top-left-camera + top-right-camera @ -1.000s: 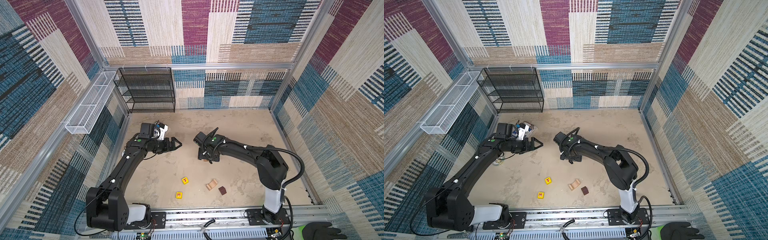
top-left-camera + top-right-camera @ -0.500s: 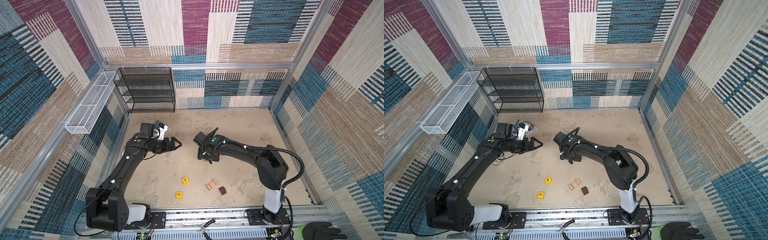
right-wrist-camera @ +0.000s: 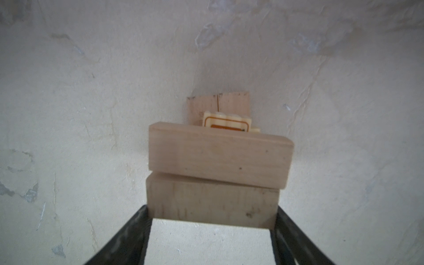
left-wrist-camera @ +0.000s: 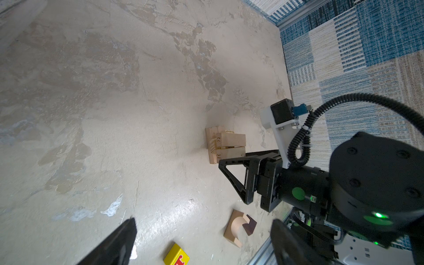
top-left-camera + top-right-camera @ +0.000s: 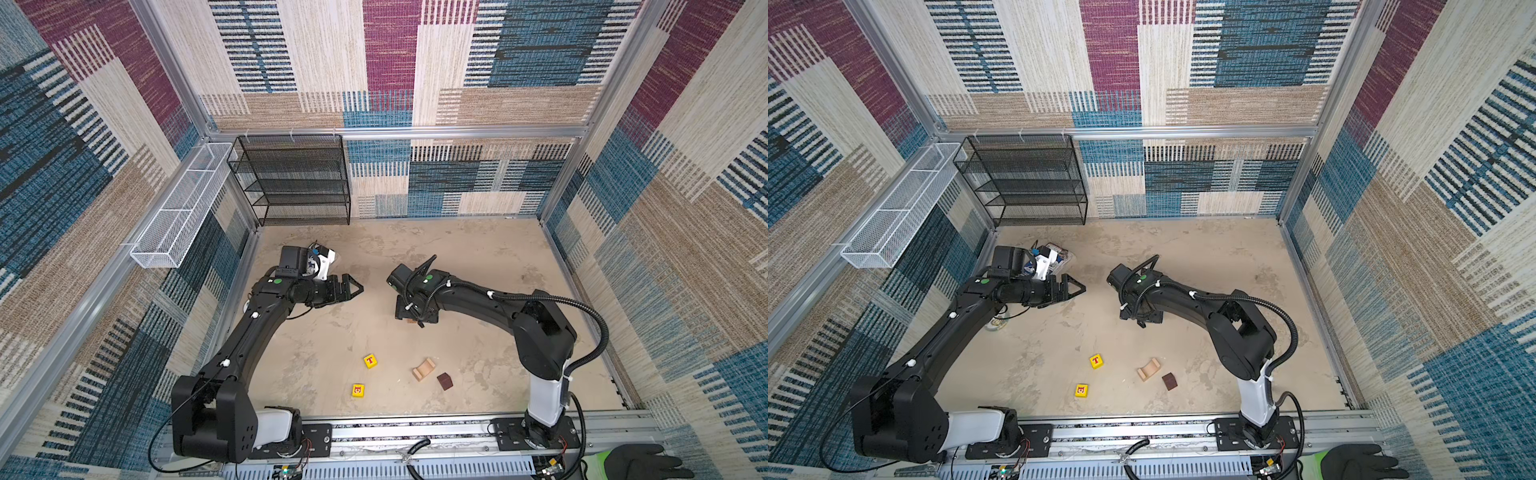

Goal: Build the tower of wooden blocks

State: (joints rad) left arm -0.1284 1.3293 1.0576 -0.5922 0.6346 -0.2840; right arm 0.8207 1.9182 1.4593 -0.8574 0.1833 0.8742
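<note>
The walls (image 5: pixel 390 50) are a woven patchwork of blue, magenta, cream and tan, many patches striped. The bench (image 5: pixel 478 257) is sandy beige, mottled with brown blotches. The mesh rack (image 5: pixel 291 183) is black, the wire basket (image 5: pixel 178 220) white. One yellow cube (image 5: pixel 370 360) bears a red T, a second yellow cube (image 5: pixel 358 390) a red letter. The arch (image 5: pixel 424 368) is pale wood, the dark cube (image 5: pixel 444 381) deep brown. The pale wood bars (image 4: pixel 229 140) carry black numerals.

Both top views show you the whole table (image 5: pixel 457 257), steeply from high above its near edge; the left wrist view faces the stacked bars (image 4: pixel 229 140) across the table; the right wrist view shares them, very close over the lower bar (image 3: pixel 211 202).
</note>
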